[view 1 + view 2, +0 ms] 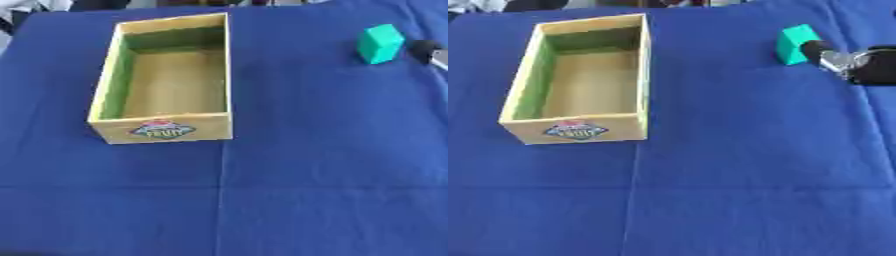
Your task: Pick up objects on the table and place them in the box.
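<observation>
The right hand [846, 62] is near the green block [794, 44] (its fingers I cannot tell); the left eye view is showing only its tip. The box [229, 75] is standing apart on the bench [332, 165].

From my seat, the wooden box [163, 80] is the one big obstacle, standing toward the desk's [306, 190] far left corner with its tall walls all round; its open top gives me the only way in. Nothing lies inside that I can see. The whole near half of the desk is bare blue cloth. Between the box and the green block [380, 44] by the far right edge runs a wide open lane. My right hand [846, 61] sits just beside that block, at the right edge.
</observation>
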Tool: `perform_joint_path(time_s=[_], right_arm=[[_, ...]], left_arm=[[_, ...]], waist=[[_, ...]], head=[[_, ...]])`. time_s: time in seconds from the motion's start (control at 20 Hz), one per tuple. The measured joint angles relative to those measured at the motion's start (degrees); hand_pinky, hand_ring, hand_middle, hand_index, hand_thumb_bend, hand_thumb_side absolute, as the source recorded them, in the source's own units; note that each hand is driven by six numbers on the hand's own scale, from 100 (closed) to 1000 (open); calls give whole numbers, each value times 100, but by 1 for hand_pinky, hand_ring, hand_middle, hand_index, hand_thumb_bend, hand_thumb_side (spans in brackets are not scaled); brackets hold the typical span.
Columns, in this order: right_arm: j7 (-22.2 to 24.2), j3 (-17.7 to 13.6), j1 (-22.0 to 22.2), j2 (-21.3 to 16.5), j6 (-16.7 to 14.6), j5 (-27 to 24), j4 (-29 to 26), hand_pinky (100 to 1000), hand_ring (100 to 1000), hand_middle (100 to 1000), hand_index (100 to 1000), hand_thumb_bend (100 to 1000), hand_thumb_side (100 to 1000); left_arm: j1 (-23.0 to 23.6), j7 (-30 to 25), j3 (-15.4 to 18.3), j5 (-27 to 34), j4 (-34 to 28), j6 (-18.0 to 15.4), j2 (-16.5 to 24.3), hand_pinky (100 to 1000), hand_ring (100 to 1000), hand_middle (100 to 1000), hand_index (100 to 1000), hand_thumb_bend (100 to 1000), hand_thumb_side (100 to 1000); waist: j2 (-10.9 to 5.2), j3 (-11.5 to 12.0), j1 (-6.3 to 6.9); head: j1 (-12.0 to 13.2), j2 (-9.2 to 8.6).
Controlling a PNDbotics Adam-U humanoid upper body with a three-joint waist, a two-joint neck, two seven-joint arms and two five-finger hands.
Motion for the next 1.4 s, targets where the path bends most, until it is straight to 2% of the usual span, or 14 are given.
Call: perform_joint_path(time_s=[0.45,0.8,0.95,1.0,1.05,1.1,1.4], right_arm=[[722,61,-400,-37,-213,-78,247,946,1000,949,1000,376,793],[1298,184,-856,-37,-418,-249,833,950,1000,953,1000,388,770],[1500,232,-1037,-30,-525,-327,1135,947,997,936,1000,402,801],[1543,239,-1089,-28,-542,-354,1234,946,994,928,1000,334,816],[1565,245,-1145,-26,-544,-368,1334,945,993,922,1000,423,825],[1571,256,-1196,-25,-534,-368,1416,939,987,911,1000,452,836],[1499,438,-1521,51,-368,-240,1881,934,982,911,995,447,826]], left_arm=[[7,-28,-5,2,0,7,-8,612,733,812,903,100,1000],[6,-54,-39,25,0,2,-8,612,734,813,903,100,1000],[5,-64,-41,39,0,-4,-8,612,733,813,903,100,1000],[4,-64,-43,44,0,-4,-8,612,733,813,903,100,1000],[1,-65,-50,48,0,-5,-8,611,733,813,903,100,1000],[-2,-66,-60,51,0,-5,-8,611,733,813,902,100,1000],[-47,-79,-88,61,0,-13,-9,611,734,814,902,100,1000]], waist=[[-3,2,-35],[-25,48,-42],[-25,60,-42],[-25,63,-43],[-25,64,-43],[-25,64,-45],[3,94,-57]], head=[[-118,-62],[-199,-364],[-231,-502],[-239,-540],[-242,-581],[-245,-617],[-297,-714]])
